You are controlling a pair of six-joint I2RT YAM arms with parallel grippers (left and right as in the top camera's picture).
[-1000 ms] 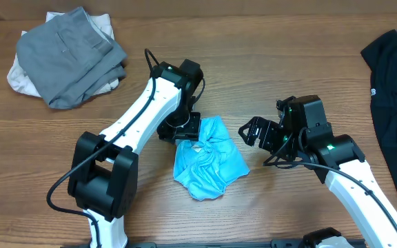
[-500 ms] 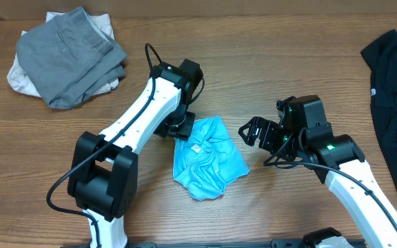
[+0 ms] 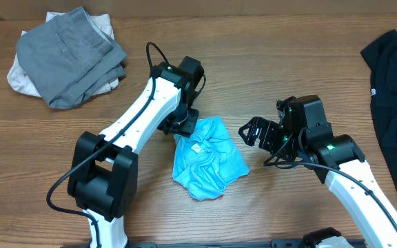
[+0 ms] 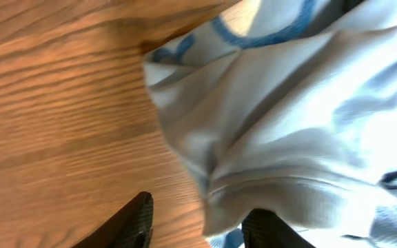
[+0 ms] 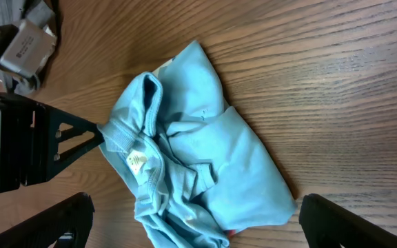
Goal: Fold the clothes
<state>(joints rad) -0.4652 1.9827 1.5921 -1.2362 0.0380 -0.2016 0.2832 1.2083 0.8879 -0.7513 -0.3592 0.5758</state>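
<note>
Light blue cotton T-shirt (image 3: pixel 209 157): crumpled heap on wooden table (image 3: pixel 267 55), between both arms. Soft, light, limp; likely bunches if dragged. Best hold: ribbed collar (image 5: pixel 140 162). Left tool (image 4: pixel 202 220) parted at its edge, gripping nothing; right tool (image 5: pixel 195 207) wide, empty.

I am working at what is looking like a robot lab bench rather than a home. My left arm (image 3: pixel 140 114) and right arm (image 3: pixel 353 176) are standing on a wood-grain table (image 3: pixel 267 62). A black cable (image 3: pixel 150 54) is looping off the left arm, and a green light (image 3: pixel 331 146) is glowing on the right. Clothes are lying around the blue shirt (image 3: pixel 209 160): a grey pile (image 3: pixel 67 55) far to its upper left, a black garment (image 3: pixel 395 76) far to its right.
</note>
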